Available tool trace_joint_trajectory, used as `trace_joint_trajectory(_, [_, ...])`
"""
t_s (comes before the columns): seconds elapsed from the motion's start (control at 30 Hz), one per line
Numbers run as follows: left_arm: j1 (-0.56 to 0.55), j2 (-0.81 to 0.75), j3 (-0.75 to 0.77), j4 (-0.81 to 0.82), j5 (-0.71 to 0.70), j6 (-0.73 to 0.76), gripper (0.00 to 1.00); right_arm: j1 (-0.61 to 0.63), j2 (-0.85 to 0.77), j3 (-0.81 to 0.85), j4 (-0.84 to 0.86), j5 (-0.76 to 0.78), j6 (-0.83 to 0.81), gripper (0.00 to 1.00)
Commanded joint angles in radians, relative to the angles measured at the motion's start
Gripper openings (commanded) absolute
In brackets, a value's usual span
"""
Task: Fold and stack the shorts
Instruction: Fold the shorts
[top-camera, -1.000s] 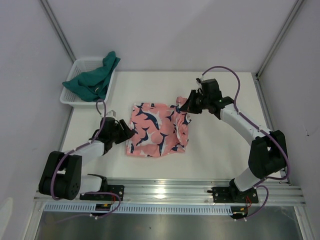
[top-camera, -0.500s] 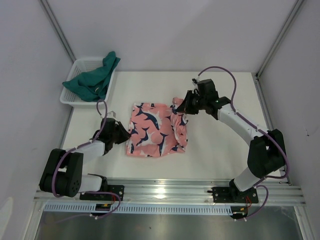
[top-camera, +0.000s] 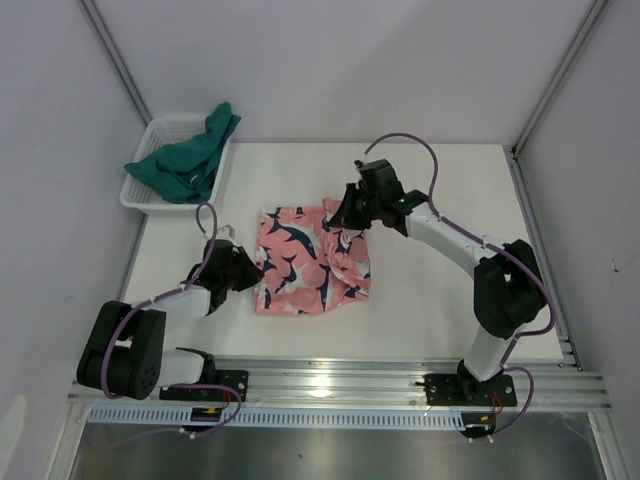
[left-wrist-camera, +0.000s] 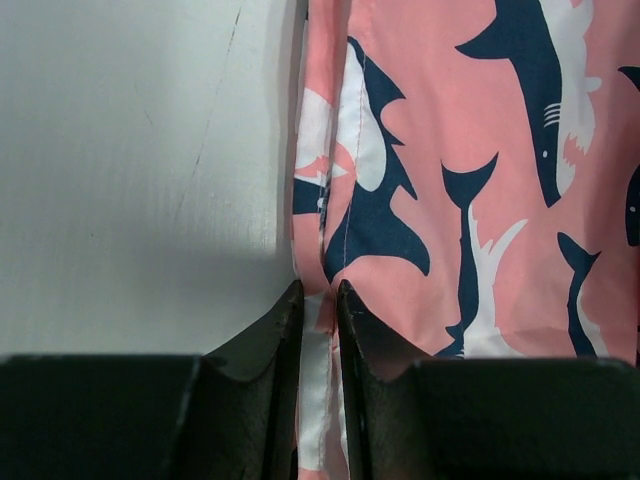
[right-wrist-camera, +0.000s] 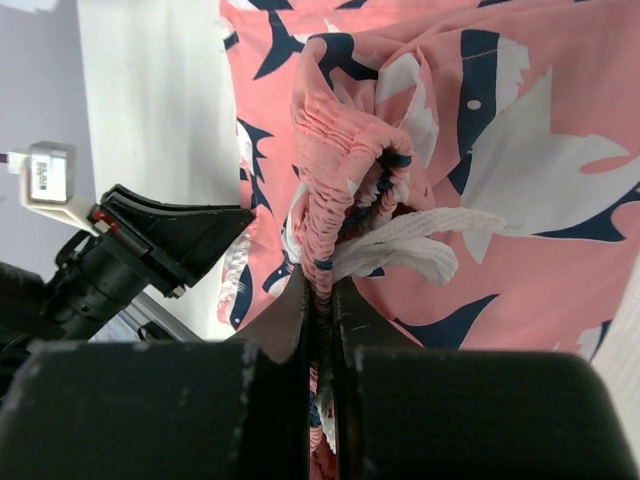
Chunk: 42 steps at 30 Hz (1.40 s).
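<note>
The salmon-pink shark-print shorts (top-camera: 296, 264) lie mid-table, with their right part lifted and carried over toward the left. My right gripper (top-camera: 341, 214) is shut on the gathered elastic waistband (right-wrist-camera: 335, 170), and a white drawstring (right-wrist-camera: 410, 245) hangs beside its fingers. My left gripper (top-camera: 256, 274) sits low at the shorts' left edge. Its fingers are pinched on the hem (left-wrist-camera: 318, 240), with only fabric between them. The dark teal shorts (top-camera: 186, 160) are heaped in the white basket (top-camera: 136, 200) at the back left.
The basket stands at the table's far left corner against the left wall. A metal rail (top-camera: 330, 385) runs along the near edge by the arm bases. In the right wrist view the left gripper (right-wrist-camera: 170, 240) lies just beyond the shorts.
My right gripper has swung left with the waistband, folding the right side over the shorts. The left gripper has closed on the left hem.
</note>
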<state>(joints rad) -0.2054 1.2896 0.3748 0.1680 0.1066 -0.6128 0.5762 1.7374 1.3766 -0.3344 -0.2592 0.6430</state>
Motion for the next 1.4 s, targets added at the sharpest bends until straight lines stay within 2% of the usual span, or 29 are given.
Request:
trace_joint_trajectory(0.0, [-0.014, -0.013, -0.014, 0.008, -0.008, -0.013, 0.23, 0.039, 0.039, 0.07, 0.04, 0.026, 0.026, 0.0])
trace_joint_trajectory(0.6, [-0.015, -0.029, -0.011, -0.019, -0.001, -0.008, 0.23, 0.142, 0.166, 0.246, -0.025, 0.083, 0.018, 0.0])
trace_joint_trajectory(0.8, [-0.015, -0.183, -0.025, -0.12, -0.015, -0.022, 0.24, 0.119, 0.231, 0.248, -0.057, 0.13, -0.035, 0.0])
trace_joint_trajectory(0.9, [-0.015, -0.272, -0.011, -0.226, -0.042, -0.031, 0.25, 0.114, 0.241, 0.24, -0.066, 0.158, -0.066, 0.0])
trace_joint_trajectory(0.97, [-0.015, -0.318, -0.004, -0.301, -0.061, -0.033, 0.24, 0.108, 0.255, 0.243, -0.064, 0.144, -0.08, 0.0])
trace_joint_trajectory(1.13, [-0.014, -0.409, 0.013, -0.374, -0.096, -0.036, 0.24, 0.116, 0.333, 0.271, -0.08, 0.112, -0.129, 0.0])
trace_joint_trajectory(1.37, [-0.014, -0.261, 0.084, -0.303, -0.042, -0.016, 0.25, 0.123, 0.402, 0.259, -0.089, 0.135, -0.149, 0.0])
